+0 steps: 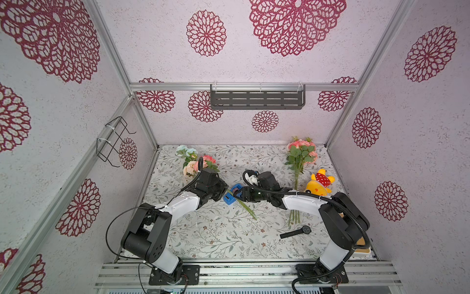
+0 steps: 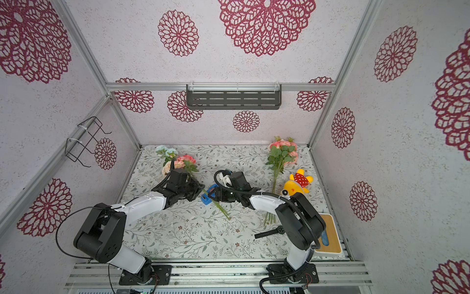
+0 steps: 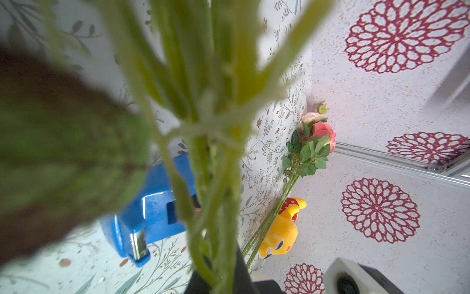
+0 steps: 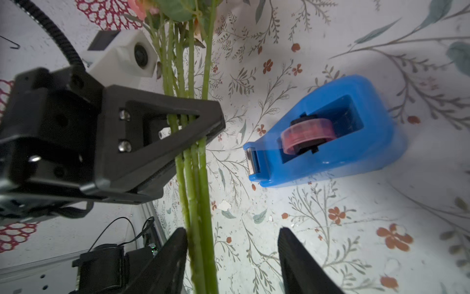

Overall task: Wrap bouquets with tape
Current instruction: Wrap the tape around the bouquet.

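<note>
Left claw (image 4: 201, 138) clamps bouquet (image 4: 197, 203), partly covering it.

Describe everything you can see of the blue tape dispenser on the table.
The tape dispenser is a glossy blue plastic wedge, standing upright on the floral table cover near mid-table. An open well holds a small roll of clear tape on a reddish core with a black hub. A serrated metal cutter sits at its low nose, which points toward the bouquet stems, with a gap between. Only the cover visibly touches it; the open right pincer is clear of it.
</note>
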